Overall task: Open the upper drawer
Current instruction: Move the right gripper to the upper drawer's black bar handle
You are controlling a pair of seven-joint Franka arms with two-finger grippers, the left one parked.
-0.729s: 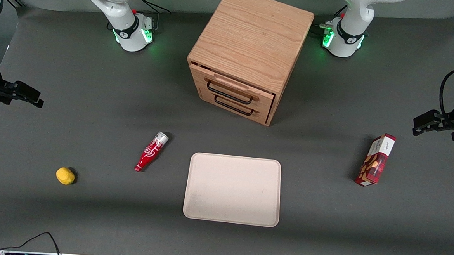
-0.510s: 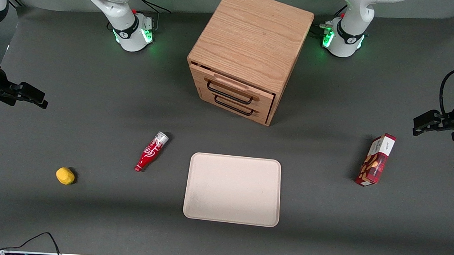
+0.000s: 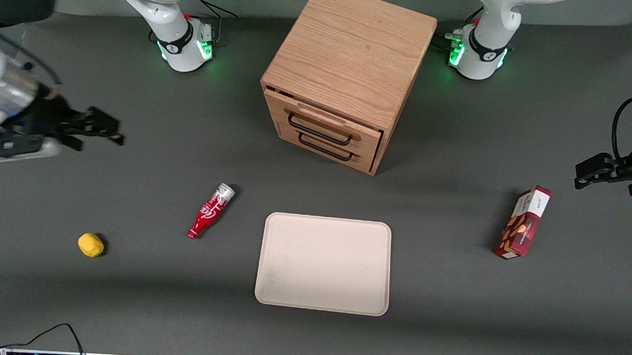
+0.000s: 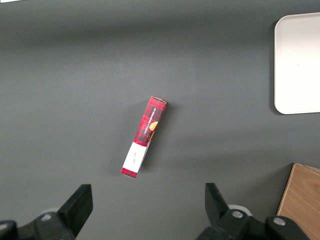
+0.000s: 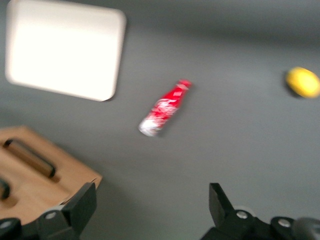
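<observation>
The wooden cabinet (image 3: 350, 49) stands mid-table, its front facing the front camera. The upper drawer (image 3: 325, 121) is the topmost of two light oak fronts, with a black wire handle (image 3: 318, 130); it looks shut. The lower drawer (image 3: 332, 151) sits under it. My right gripper (image 3: 110, 130) hangs above the table toward the working arm's end, well apart from the cabinet. It is open and empty (image 5: 151, 196). A corner of the cabinet front (image 5: 35, 175) with black handles shows in the right wrist view.
A red bottle (image 3: 210, 211) lies nearer the front camera than the cabinet. A beige tray (image 3: 323, 263) lies in front of the cabinet. A yellow lump (image 3: 90, 244) lies toward the working arm's end. A red snack box (image 3: 523, 223) lies toward the parked arm's end.
My right gripper has moved in from the table's edge toward the cabinet. The cabinet, drawers and loose objects have not moved.
</observation>
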